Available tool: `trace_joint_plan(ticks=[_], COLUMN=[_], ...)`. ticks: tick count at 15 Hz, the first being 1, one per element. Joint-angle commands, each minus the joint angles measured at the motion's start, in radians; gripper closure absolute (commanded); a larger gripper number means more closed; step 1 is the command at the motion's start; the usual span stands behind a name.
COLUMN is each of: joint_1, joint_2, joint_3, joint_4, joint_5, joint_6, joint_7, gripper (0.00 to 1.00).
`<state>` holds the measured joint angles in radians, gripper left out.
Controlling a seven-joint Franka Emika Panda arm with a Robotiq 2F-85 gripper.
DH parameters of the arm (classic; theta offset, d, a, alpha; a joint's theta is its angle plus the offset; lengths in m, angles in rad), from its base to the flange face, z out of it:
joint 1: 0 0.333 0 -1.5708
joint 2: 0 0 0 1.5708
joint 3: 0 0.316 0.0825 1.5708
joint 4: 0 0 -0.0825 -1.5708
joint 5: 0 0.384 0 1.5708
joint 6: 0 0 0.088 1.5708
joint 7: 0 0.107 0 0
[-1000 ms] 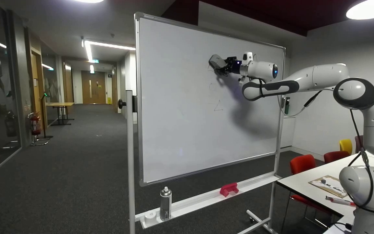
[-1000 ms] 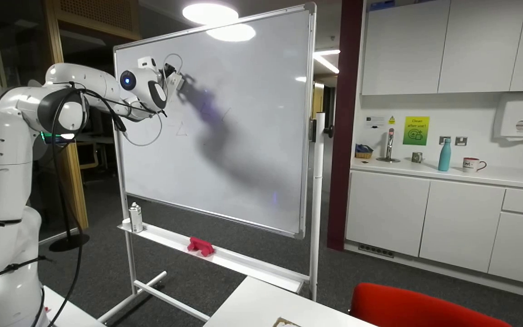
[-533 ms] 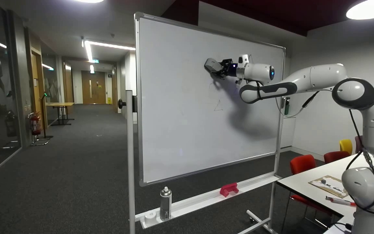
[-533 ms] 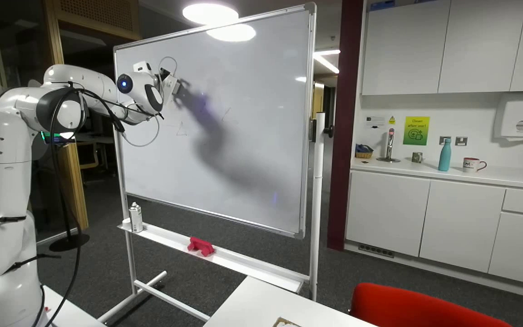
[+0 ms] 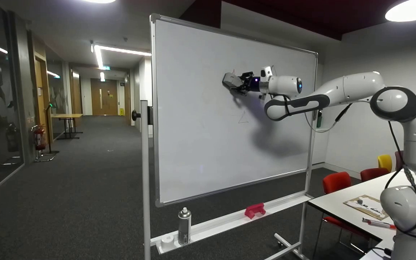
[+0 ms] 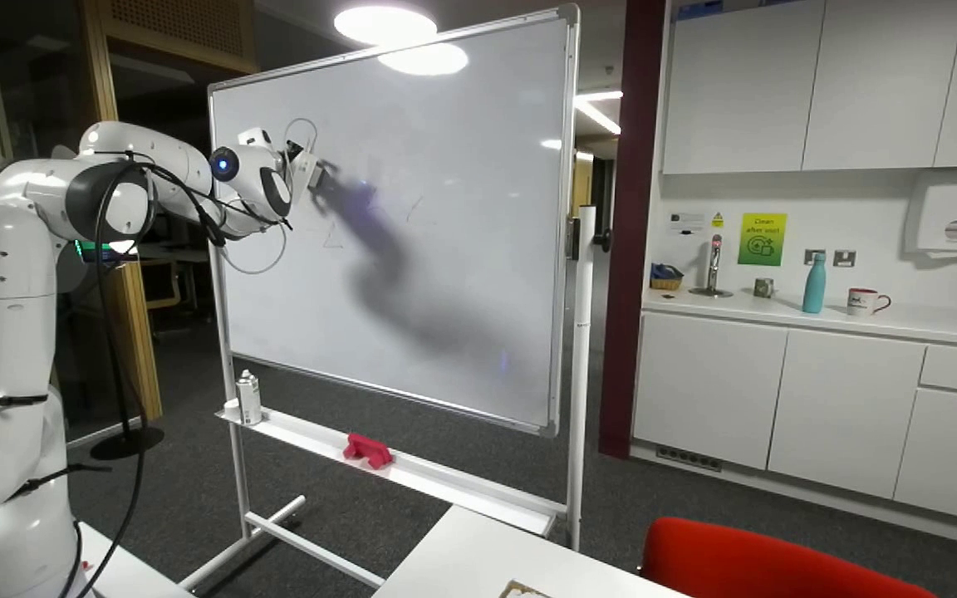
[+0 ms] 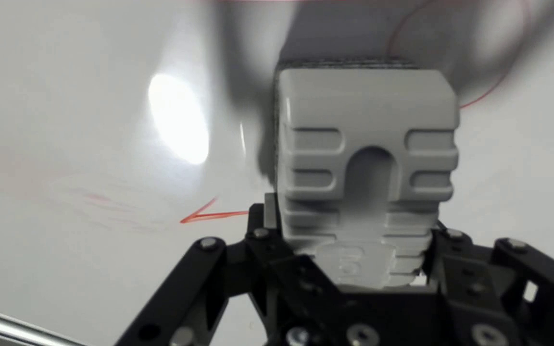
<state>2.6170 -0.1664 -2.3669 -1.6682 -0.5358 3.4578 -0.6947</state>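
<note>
- Just now brought lower on the whiteboard [image 5: 193, 137] than a moment ago in both exterior views, with the grey eraser [image 7: 368, 110] in the gripper [image 7: 352, 221].
- Past a short red stroke [image 5: 234, 71], newly uncovered just above the eraser in an exterior view.
- Judged mid-sweep across the whiteboard, on an unchanged hold, with wiping only partly done.
- Clamped on the eraser from both flanks, with its body between the jaws.
- With the eraser high on the whiteboard, above a thin triangular mark [image 6: 332, 238] in both exterior views; too near the surface to tell touching from just apart.
- Seemingly of moulded grey plastic: blunt and round-edged, ribbed along the flanks, hollowed in an arch down the middle, with a dark, layered, felt-like edge underneath.
- Glossy and smooth over the whiteboard, with a glare patch [image 7: 179, 120] and soft shadows [image 7: 334, 33] in the wrist view.
- Marked with crisp wedge-shaped red lines [image 7: 212, 216] and a pink smear [image 7: 96, 197] to one side of the eraser, a thin red curve [image 7: 487, 94] to the other.
</note>
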Motion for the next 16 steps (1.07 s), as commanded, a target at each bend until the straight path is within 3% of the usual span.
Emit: trace_joint_plan(ticks=[1, 12, 16], joint_1=[0.000, -0.001, -0.001], joint_2=[0.009, 0.036, 0.030], joint_3=[0.000, 0.049, 0.033], joint_4=[-0.046, 0.087, 0.137], joint_5=[0.069, 0.154, 0.179], joint_6=[-0.001, -0.050, -0.058], joint_7=[-0.112, -0.129, -0.148], gripper=[0.65, 0.65, 0.65])
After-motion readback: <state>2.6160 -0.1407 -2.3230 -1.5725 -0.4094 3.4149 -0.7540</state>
